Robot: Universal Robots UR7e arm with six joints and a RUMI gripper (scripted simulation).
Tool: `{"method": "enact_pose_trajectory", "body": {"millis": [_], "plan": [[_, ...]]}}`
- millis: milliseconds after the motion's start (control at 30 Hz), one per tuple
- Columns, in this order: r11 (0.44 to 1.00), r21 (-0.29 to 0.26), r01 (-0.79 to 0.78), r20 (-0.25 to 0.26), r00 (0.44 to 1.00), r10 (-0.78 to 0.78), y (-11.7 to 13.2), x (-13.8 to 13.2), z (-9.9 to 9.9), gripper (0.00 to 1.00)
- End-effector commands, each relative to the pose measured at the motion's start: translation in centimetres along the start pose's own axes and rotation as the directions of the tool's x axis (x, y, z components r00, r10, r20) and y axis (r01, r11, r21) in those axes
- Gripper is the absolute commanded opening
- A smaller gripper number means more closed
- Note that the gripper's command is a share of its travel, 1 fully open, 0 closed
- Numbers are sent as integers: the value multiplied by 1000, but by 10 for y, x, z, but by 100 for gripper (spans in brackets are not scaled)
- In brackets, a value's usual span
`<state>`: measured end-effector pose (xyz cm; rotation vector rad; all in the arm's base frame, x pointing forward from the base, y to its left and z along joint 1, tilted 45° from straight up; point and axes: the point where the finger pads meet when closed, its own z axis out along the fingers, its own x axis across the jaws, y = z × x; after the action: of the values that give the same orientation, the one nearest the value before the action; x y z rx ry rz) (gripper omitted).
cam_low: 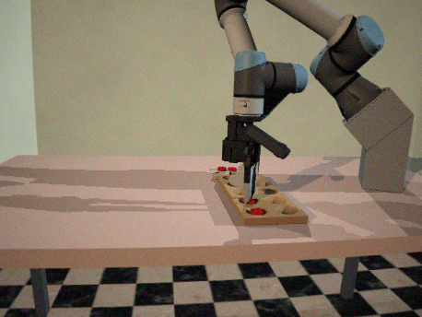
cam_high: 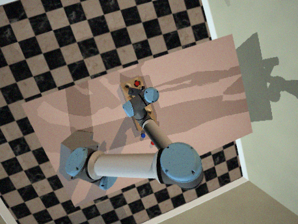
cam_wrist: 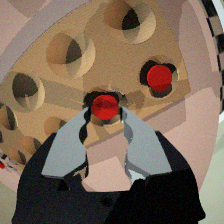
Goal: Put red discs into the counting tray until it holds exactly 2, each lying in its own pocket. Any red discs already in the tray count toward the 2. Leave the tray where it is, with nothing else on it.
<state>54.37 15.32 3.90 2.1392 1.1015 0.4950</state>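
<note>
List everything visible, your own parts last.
table: one, pink, on a checkered floor.
counting tray: one, tan, on the table under the hand.
red disc: one, lying in an end pocket.
second red disc: one, in the next pocket, between the fingertips.
loose red discs: at least two, on the table beyond the tray's far end.
blue disc: one, beside them.
arm: one, grey with blue caps.
hand: one, black, grip loosened.
</note>
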Motion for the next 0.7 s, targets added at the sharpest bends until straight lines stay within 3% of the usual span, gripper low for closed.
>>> {"method": "enact_pose_trajectory", "body": {"millis": [0,667], "plan": [[1000,-1,0,-1,1000,0,0,0,0,22],[1000,-1,0,-1,1000,0,0,0,-5,27]]}}
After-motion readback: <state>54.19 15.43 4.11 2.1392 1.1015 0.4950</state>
